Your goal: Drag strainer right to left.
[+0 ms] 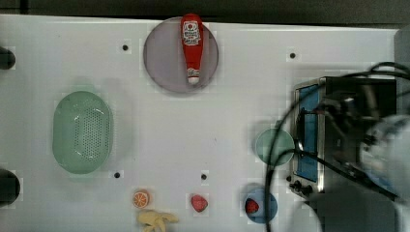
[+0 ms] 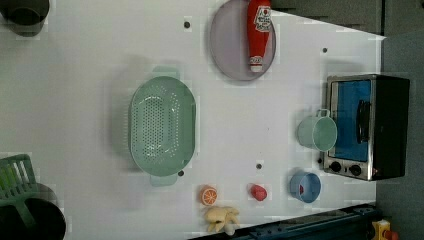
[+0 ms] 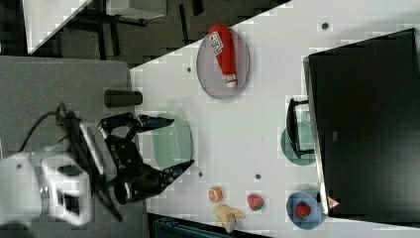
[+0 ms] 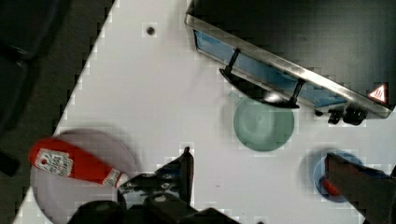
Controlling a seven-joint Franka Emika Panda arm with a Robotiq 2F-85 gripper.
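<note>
Right view: the end effector point(image 3: 168, 144) is spread wide and holds nothing, up in front of the strainer point(image 3: 171, 144). The strainer sits on the white surface point(image 1: 193, 121), at the top view's left.

Top view: strainer point(image 1: 82, 132) at the table's point(image 1: 193, 121) left, w/ nothing in it. Ketchup bottle point(image 1: 192, 46) lies on plate point(image 1: 164, 63), far centre. Toaster oven point(image 1: 338, 130) at right, cup point(image 1: 274, 146) just beside its left. Near edge, left to right: orange slice point(image 1: 141, 198), banana point(image 1: 155, 220), strawberry point(image 1: 198, 203), bowl point(image 1: 263, 208) w/ a berry inside.
</note>
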